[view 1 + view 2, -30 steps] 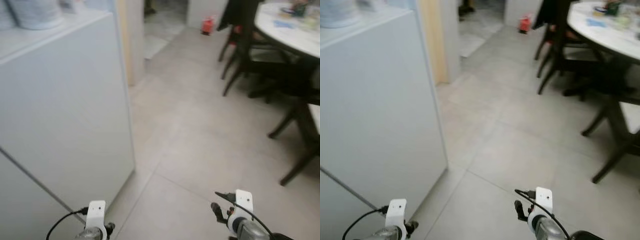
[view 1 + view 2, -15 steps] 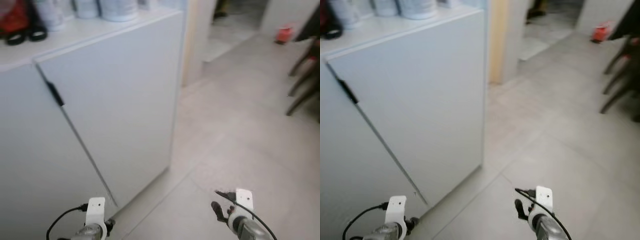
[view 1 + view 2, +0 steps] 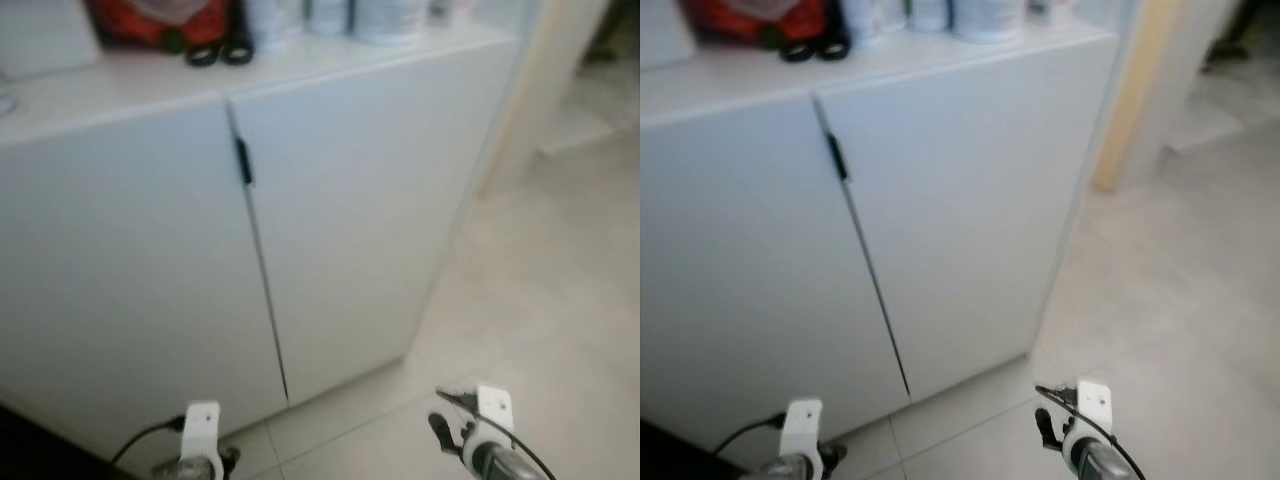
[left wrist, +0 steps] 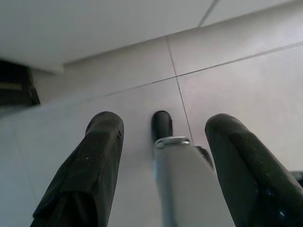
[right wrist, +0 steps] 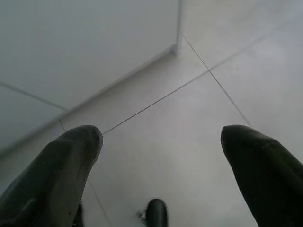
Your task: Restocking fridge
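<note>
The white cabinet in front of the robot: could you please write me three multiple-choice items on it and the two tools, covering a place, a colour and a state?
1. Where is the small black handle?
A. At the upper edge of the seam between the two doors
B. Low down by the floor
C. On the cabinet's side wall

2. What colour are the doors of the cabinet?
A. Dark brown
B. White
C. Green

3. How do the left tool and right tool stand?
A. Both shut on a bottle
B. One open, one shut on a handle
C. Both open and holding nothing

Answers:
1. A, the handle sits high on the door seam, just under the top.
2. B, both door fronts are plain white.
3. C, in each wrist view the two black fingers stand apart with nothing held between them.
</note>
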You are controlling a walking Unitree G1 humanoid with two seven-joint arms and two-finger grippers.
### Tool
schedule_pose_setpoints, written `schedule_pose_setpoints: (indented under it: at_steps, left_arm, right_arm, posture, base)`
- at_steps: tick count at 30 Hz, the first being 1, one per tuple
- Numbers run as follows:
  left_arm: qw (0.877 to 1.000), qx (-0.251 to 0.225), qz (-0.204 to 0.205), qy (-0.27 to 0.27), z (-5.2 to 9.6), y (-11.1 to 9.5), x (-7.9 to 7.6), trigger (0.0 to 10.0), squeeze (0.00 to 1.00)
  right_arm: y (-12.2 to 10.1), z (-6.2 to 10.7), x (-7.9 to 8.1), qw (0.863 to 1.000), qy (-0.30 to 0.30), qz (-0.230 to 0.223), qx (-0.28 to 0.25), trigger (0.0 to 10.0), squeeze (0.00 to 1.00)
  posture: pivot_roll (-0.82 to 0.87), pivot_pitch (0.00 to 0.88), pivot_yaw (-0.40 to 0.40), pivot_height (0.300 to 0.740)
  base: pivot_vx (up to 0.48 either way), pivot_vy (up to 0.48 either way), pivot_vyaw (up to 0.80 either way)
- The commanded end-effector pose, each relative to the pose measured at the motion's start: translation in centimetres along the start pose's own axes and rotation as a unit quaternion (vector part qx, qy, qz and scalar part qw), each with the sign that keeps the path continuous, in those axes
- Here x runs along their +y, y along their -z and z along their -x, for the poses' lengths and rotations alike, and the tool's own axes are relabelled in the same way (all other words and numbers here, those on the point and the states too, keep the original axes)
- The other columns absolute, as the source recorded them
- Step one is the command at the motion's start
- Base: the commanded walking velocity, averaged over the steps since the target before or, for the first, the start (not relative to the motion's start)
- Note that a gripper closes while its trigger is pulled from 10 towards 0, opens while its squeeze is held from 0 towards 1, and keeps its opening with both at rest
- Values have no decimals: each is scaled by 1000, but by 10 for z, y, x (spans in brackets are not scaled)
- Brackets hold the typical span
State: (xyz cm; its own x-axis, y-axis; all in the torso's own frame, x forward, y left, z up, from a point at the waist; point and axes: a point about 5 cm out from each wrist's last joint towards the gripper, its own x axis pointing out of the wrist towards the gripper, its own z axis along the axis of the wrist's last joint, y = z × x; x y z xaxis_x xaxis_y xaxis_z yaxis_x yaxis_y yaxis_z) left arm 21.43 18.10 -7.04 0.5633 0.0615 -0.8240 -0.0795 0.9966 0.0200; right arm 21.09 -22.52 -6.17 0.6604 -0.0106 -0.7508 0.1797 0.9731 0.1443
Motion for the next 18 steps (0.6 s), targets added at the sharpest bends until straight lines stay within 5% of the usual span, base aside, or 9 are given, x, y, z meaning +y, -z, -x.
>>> schedule_pose_setpoints:
  at_steps: [1,18]
  left_arm:
    - [1000,14,3,-9,1,8,6,10000,0]
    - [1000,13,5,-8,1,7,6,10000,0]
  right_arm:
    - [1,-1,5,1000,-7,4,2,10000,0]
    - [0,-1,5,1000,-9,0,1,10000,0]
  posture:
    - [-128,0,-31,740]
    - [-128,8,-33,740]
  base:
    - [0,0,800]
    - [0,0,800]
